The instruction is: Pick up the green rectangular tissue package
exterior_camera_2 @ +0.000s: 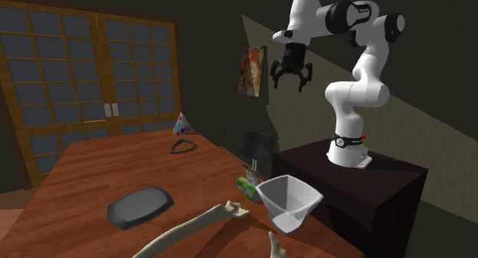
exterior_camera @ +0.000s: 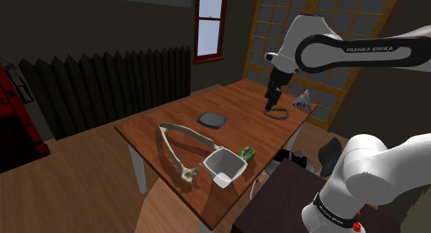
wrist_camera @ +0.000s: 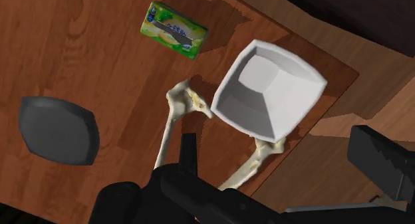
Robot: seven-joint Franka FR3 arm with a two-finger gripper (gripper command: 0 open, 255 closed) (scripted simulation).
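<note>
the green tissue package point(wrist_camera: 174, 30) is a small, flat rectangular pack, bright yellow-green, with a grey-blue strip running along its upper face and pale markings beside it. it lies flat on the wooden table point(wrist_camera: 86, 50), broad face up, with nothing touching it. it sits near the white bowl point(wrist_camera: 269, 90), off one of the bowl's corners, with bare wood showing between the two.

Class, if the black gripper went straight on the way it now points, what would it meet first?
Most likely the rim of the white bowl or the end of the bone beside it. The gripper hangs high above the table, so depth is uncertain. The green tissue package lies off that line.
</note>
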